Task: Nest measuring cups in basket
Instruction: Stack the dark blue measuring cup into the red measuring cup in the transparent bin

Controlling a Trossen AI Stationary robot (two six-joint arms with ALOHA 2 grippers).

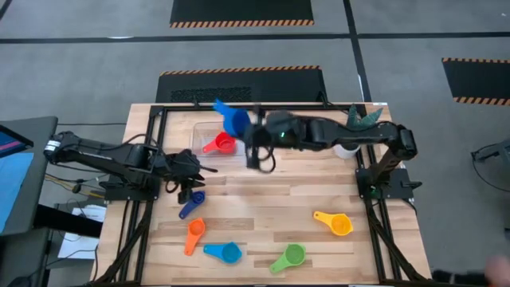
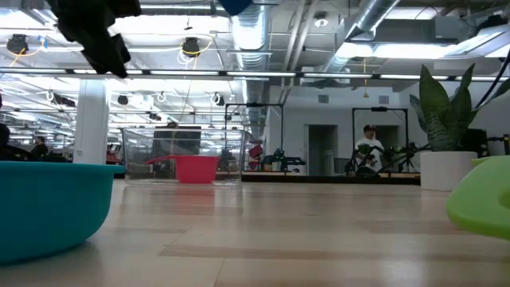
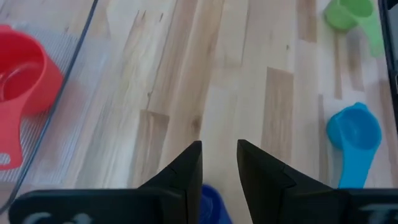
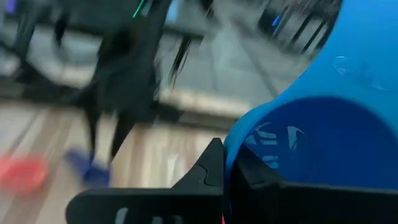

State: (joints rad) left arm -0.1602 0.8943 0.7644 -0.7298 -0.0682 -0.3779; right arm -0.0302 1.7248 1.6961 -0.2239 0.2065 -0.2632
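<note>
Light-blue measuring cup fills the lower left of the low view, and the green measuring cup bulges in at the lower right, with bare pale wood planks of the counter between them. Beyond, the room shows ceiling ducts, strip lights, a white plant pot at right, and a person seated far back.

From above, the counter sits inside a black frame on grey floor. The clear basket lies upper centre, holding the red measuring cup. The right pincer is closed on the blue measuring cup, held in the air over the basket's right end. The left pincer, fingers slightly apart and empty, hangs well above the dark blue measuring cup at centre left.

Along the lower edge lie the orange measuring cup, light-blue and green cups; the yellow measuring cup sits lower right. The counter's middle is open wood.
</note>
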